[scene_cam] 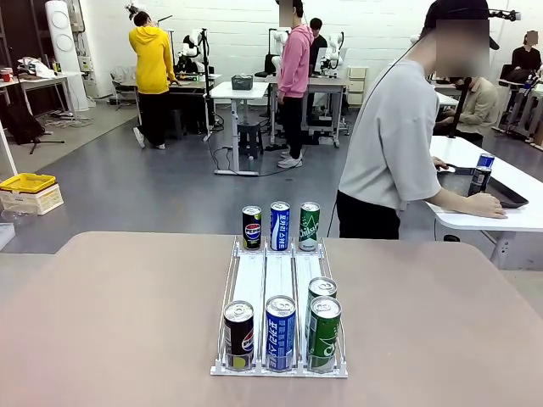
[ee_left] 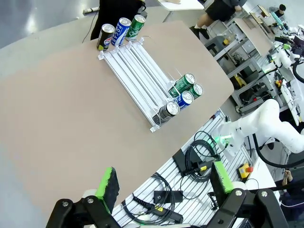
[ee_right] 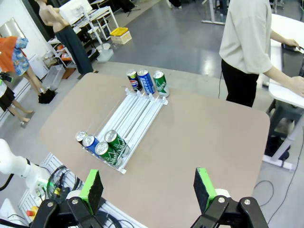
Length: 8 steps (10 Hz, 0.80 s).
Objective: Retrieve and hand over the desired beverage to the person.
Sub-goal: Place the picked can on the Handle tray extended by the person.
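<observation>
The table (scene_cam: 119, 322) is a matte brown slab with rounded corners, bare on both sides of the rack (scene_cam: 279, 280), so there is wide open room left and right of it. The rack is a clear plastic frame with 3 white lanes, running from the near edge toward the far edge at the table's middle. 3 slim cans stand at its far end: black (scene_cam: 252, 227), blue (scene_cam: 280, 225) and green (scene_cam: 309, 226). 4 more crowd its near end: a black can (scene_cam: 238, 335), a blue can (scene_cam: 280, 332) and 2 green cans (scene_cam: 323, 332), one behind the other.

The person (scene_cam: 399, 144) stands beyond the far right corner, turned away, with a hand (scene_cam: 484, 204) on a neighbouring white table.

The left gripper (ee_left: 164, 183) hangs spread wide past the table's edge, over cables. The right gripper (ee_right: 148, 185) is also spread wide, holding nothing, above the near edge.
</observation>
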Each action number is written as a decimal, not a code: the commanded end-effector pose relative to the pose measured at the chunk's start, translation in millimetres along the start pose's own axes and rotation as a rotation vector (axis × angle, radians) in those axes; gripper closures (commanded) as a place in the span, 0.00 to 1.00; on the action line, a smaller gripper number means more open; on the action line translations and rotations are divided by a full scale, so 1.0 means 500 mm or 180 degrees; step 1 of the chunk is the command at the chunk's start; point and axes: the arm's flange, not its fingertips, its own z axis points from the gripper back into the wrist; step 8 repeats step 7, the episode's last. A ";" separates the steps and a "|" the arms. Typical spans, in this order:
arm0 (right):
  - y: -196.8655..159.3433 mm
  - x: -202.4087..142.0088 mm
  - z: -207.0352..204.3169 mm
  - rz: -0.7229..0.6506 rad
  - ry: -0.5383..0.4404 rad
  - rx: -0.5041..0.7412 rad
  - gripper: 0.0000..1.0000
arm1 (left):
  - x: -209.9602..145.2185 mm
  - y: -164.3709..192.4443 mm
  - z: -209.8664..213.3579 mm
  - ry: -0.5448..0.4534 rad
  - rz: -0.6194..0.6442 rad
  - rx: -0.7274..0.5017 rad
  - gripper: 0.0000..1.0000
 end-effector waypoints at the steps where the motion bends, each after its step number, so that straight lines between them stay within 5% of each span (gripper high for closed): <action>1: 0.001 0.000 -0.003 0.0009 -0.0005 0.0047 0.00 | 0.001 0.000 0.001 0.0004 -0.0034 -0.0017 0.00; 8: 0.001 0.000 -0.003 0.0009 -0.0005 0.0047 0.00 | 0.001 0.000 0.001 0.0004 -0.0034 -0.0017 0.00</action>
